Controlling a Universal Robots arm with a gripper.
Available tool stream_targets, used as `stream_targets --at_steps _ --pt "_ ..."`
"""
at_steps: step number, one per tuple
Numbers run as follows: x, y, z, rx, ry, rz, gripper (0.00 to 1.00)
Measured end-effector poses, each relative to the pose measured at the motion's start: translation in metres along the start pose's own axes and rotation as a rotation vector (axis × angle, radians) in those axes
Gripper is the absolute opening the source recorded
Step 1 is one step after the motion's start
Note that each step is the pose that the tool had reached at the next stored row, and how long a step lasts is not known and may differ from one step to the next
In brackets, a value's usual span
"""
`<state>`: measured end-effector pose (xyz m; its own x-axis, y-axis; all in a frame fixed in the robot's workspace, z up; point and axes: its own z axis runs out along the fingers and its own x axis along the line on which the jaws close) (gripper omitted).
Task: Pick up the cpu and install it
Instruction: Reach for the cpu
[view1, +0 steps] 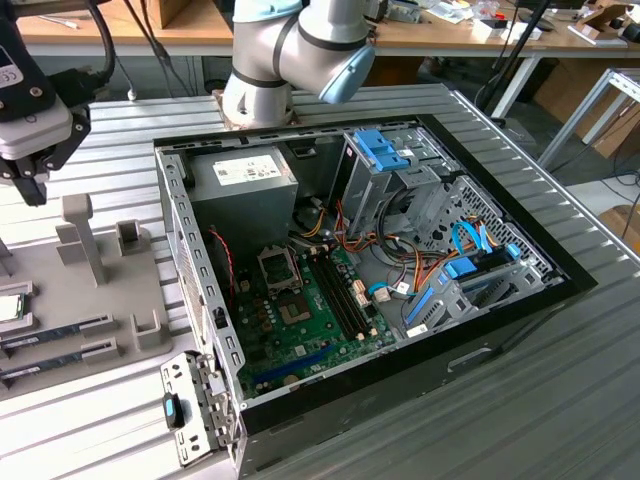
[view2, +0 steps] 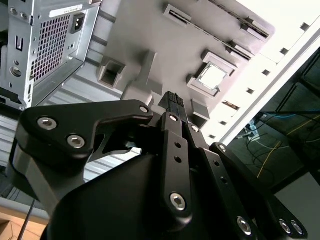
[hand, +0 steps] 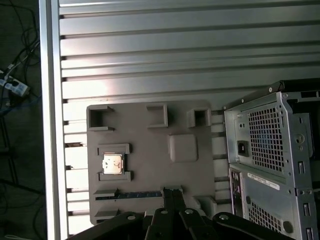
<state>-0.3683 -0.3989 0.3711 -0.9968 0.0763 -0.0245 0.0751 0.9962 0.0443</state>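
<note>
Hovering above grey tray, pincer seemingly together (nothing held), cpu seated in a tray recess

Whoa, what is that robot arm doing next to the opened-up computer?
The robot arm's black gripper hangs over a grey plastic parts tray that sits beside the open black computer case. The cpu, a small square chip with a shiny silver top, lies in its holder on that tray and has not been picked up yet. Inside the case is the green circuit board.
</note>
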Motion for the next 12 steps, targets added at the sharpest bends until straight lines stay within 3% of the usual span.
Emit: stream_targets --at_steps 12 --pt "0.0146 -0.0014 0.0046 0.0000 0.0000 0.000 0.11"
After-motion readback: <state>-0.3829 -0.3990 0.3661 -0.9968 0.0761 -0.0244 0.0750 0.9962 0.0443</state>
